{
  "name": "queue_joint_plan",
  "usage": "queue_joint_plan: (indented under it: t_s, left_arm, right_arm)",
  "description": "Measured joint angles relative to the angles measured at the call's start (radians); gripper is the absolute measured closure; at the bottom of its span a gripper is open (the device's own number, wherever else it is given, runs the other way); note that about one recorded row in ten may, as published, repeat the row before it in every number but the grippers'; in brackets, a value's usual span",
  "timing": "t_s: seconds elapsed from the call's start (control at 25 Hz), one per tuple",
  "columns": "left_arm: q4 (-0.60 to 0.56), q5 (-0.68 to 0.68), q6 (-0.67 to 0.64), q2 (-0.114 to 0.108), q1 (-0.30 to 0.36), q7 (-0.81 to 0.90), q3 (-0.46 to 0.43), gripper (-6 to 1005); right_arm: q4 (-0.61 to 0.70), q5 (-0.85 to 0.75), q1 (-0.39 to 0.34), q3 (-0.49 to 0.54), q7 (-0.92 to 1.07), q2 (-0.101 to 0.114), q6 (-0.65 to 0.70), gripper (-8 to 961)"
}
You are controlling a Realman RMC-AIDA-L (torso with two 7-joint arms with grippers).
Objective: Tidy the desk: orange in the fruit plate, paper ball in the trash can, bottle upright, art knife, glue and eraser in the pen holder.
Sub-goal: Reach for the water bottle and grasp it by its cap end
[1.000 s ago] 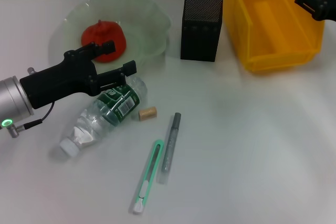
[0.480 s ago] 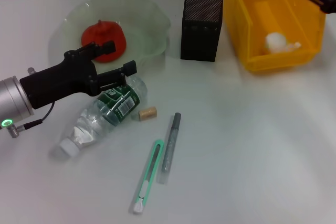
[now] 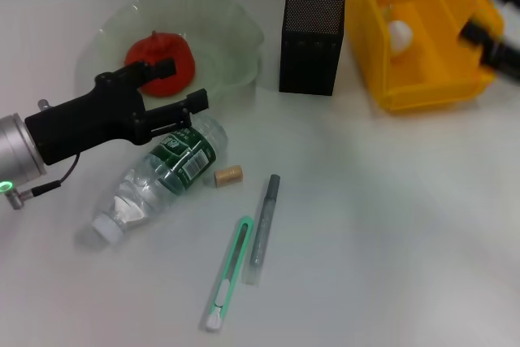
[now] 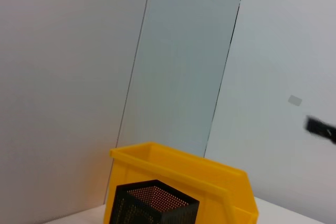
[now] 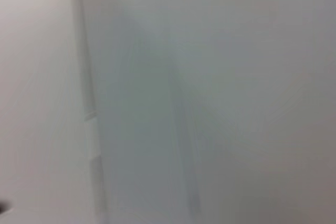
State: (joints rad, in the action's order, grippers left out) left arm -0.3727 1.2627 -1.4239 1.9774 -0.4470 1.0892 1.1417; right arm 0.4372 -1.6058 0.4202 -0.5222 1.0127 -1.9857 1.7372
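Paper ball (image 3: 399, 33) rolled along trash can (image 3: 422, 79) wall; both jaws open.

My right pincer (image 3: 497, 26), which a second ago held a crumpled white paper ball above the far corner of the yellow plastic bin (image 3: 422, 79), has let it go and swung over to the bin's right side, where it shows only as a dark blur. The crumpled white paper ball (image 3: 399, 32) dropped onto the bin's floor near the front and now sits further back, against the left wall. My left pincer (image 3: 180, 91) has barely moved.
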Motion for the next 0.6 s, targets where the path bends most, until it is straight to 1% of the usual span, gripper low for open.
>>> queue_joint_plan:
  t_s: [0.04, 0.08, 0.12, 0.16, 0.2, 0.32, 0.36, 0.44, 0.56, 0.6]
  left_arm:
    - [0.000, 0.000, -0.002, -0.003, 0.000, 0.000, 0.000, 223]
    - [-0.001, 0.002, -0.005, -0.009, 0.001, 0.001, 0.000, 224]
    - [-0.001, 0.002, -0.008, -0.013, 0.001, 0.001, 0.000, 224]
    - [-0.001, 0.004, -0.016, -0.024, 0.004, 0.003, 0.000, 224]
    - [-0.001, 0.004, -0.016, -0.024, 0.004, 0.003, 0.000, 225]
    - [-0.001, 0.005, -0.026, -0.041, 0.011, 0.009, 0.000, 226]
    - [-0.002, 0.005, -0.030, -0.047, 0.012, 0.010, 0.000, 227]
    - [-0.002, 0.006, -0.034, -0.052, 0.014, 0.011, 0.007, 228]
    - [-0.002, 0.012, -0.036, -0.057, 0.017, 0.011, 0.013, 229]
    - [-0.014, 0.047, -0.043, -0.063, 0.021, 0.027, 0.011, 229]
  right_arm:
    - [0.002, -0.090, 0.005, -0.003, 0.004, 0.003, 0.030, 134]
    - [0.004, -0.134, 0.009, -0.003, 0.005, 0.003, 0.040, 134]
    - [0.004, -0.134, 0.009, -0.003, 0.005, 0.003, 0.040, 135]
    - [0.004, -0.220, 0.023, -0.011, 0.010, 0.004, 0.050, 135]
    - [0.004, -0.220, 0.023, -0.011, 0.010, 0.004, 0.050, 135]
    - [0.002, -0.311, 0.048, -0.044, 0.016, 0.004, 0.047, 135]
    - [0.000, -0.353, 0.063, -0.069, 0.017, 0.003, 0.034, 135]
    - [0.000, -0.388, 0.076, -0.091, 0.018, -0.003, 0.008, 135]
    - [0.000, -0.392, 0.080, -0.094, 0.022, -0.004, 0.000, 135]
    - [0.001, -0.393, 0.082, -0.095, 0.028, -0.005, 0.000, 136]
